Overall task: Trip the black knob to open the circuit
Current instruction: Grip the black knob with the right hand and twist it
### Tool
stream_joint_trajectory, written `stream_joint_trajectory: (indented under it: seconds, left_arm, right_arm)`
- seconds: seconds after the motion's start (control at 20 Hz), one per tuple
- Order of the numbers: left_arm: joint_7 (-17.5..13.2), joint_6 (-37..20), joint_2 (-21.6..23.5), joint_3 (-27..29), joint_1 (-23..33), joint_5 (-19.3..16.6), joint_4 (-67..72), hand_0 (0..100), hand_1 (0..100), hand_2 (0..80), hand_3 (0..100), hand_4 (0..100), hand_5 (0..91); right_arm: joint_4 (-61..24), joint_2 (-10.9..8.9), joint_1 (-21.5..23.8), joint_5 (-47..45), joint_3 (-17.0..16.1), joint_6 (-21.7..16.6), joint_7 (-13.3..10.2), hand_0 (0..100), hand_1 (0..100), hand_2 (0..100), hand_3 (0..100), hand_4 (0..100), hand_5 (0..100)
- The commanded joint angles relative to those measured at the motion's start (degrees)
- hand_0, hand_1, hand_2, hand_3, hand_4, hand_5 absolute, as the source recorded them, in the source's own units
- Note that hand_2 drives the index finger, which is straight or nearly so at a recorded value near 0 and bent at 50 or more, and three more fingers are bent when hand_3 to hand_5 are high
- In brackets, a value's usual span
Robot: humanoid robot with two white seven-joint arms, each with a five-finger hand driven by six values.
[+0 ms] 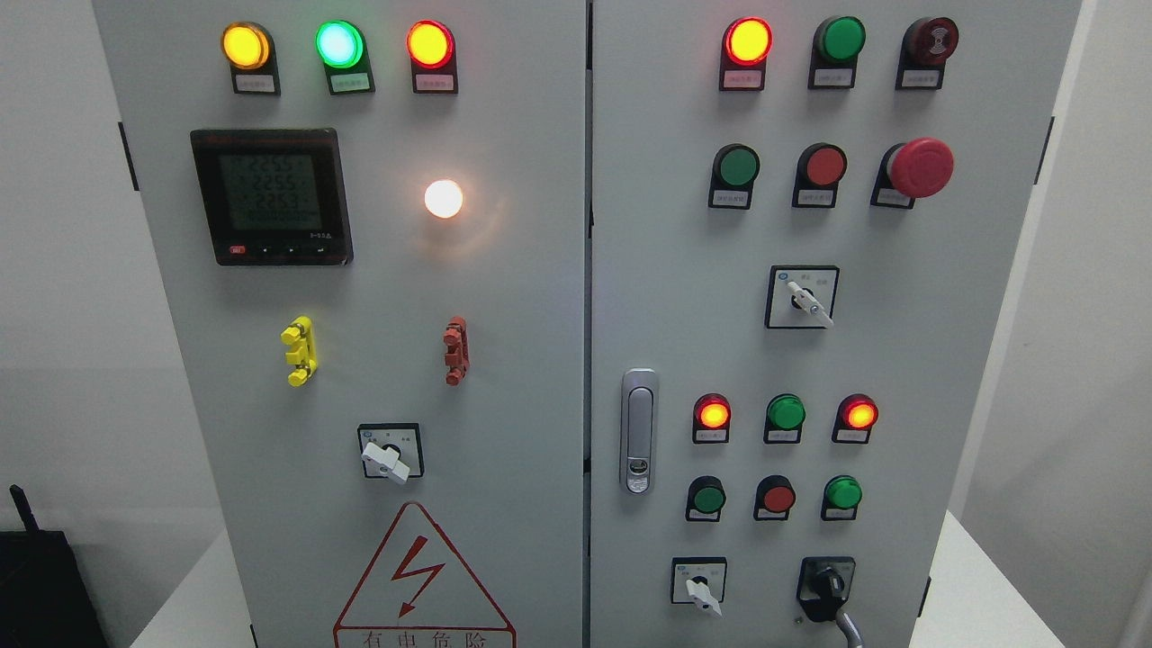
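From my seat I see the grey control cabinet [504,360] face on, two doors side by side; neither of the robot's hands is anywhere in the head view, so I cannot tell whether their fingers are spread or curled, or whether they grasp anything. The black knob [826,587] sits at the lower right corner of the right door, on a black plate, with a grey cable [850,628] running down from just below it to the bottom edge; just left of it is a white-handled selector switch [700,587], its handle tilted down to the right. Higher on that door a second white selector [804,299] sits under the red flat button [920,167]; the silver door latch [639,430] stands upright near the door's left edge. On the left door, three lamps glow along the top (yellow, green, red, reading left to right); below them the digital meter [271,196] shows lit digits too small to read, and a white lamp [444,199] shines beside it; a yellow terminal [300,351] and a red terminal [456,350] sit lower, apart from each other; the red warning triangle [423,585] runs off the bottom edge.
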Motion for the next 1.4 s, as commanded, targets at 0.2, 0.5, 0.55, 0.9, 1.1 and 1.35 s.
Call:
stream_joint_trajectory:
  seconds: [0.2,0.5,0.55,0.9,1.1,1.35]
  left_arm:
    - [0.0,-0.1,-0.1,0.1,-0.1,0.1,0.0,12,39,0.0,0,0,0.0]
    - [0.0,-0.1,-0.1,0.1,-0.1,0.1,0.0,12,39,0.0,0,0,0.0]
    - [0.0,0.0,-0.1,0.1,-0.2,0.1,0.0,12,39,0.0,0,0,0.0]
    - [0.0,-0.1,-0.1,0.1,-0.1,0.1,0.0,12,39,0.0,0,0,0.0]
    - [0.0,-0.1,-0.1,0.1,-0.1,0.1,0.0,12,39,0.0,0,0,0.0]
    - [0.0,-0.1,-0.1,0.1,-0.2,0.1,0.0,12,39,0.0,0,0,0.0]
  right_arm:
    - [-1.6,-0.09,-1.0,0.2,1.2,-0.1,0.6,94,97,0,100,100,94]
    - [-1.4,-0.09,-1.2,0.2,1.2,-0.1,0.7,94,96,0,100,100,94]
    - [-1.4,-0.09,-1.2,0.2,1.2,-0.1,0.7,94,96,0,100,100,94]
    - [-1.4,0.00,-1.9,0.2,1.8,0.7,0.7,94,96,0,100,100,94]
    - [-1.4,0.00,-1.9,0.2,2.4,0.7,0.6,94,96,0,100,100,94]
    - [-1.5,0.00,-1.9,0.3,2.6,0.7,0.6,94,96,0,100,100,94]
